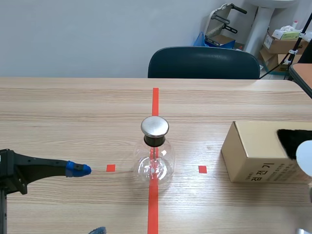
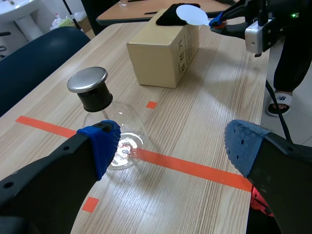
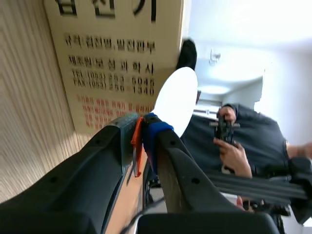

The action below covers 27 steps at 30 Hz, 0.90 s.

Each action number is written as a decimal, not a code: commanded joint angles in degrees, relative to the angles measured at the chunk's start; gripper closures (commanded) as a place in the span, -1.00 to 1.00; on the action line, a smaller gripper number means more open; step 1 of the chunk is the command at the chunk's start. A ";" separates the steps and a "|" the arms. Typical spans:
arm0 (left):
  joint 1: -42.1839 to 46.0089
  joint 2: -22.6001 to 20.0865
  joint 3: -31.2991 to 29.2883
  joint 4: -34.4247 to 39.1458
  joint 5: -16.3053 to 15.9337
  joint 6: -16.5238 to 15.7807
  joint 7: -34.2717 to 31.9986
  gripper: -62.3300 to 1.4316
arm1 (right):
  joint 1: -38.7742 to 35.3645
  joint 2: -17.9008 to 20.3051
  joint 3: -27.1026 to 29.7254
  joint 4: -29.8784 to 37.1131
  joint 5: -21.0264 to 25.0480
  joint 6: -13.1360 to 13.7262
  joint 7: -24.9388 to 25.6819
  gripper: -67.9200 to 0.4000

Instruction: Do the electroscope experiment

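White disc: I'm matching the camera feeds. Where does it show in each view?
Scene view: white disc at the right edge, overlapping the cardboard box.
Left wrist view: disc far ahead, by the box.
Right wrist view: disc just past its jaws, beside the box.
Shared landmark: the box.

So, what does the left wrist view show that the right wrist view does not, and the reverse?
Only the left wrist view shows the electroscope flask with its metal cap, standing ahead of the open left gripper. Only the right wrist view shows a person's hand holding a small dark object. Both show the cardboard box and the white disc held in the shut right gripper.
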<state>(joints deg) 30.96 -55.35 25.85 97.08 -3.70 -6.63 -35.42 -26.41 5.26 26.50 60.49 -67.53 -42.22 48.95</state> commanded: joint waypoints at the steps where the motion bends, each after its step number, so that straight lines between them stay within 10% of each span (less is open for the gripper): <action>1: 0.46 0.57 -0.20 1.14 -0.35 -0.13 -0.76 -0.51 | -0.24 0.76 0.17 0.52 0.02 -2.64 0.92 0.96; 27: 0.46 0.57 -0.20 1.14 -0.35 -0.13 -0.76 -0.51 | -0.26 0.79 0.17 0.52 0.00 -2.64 0.28 0.96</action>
<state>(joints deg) 30.96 -55.35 25.85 97.08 -3.70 -6.63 -35.42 -26.41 5.26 26.50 60.49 -67.55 -42.24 49.47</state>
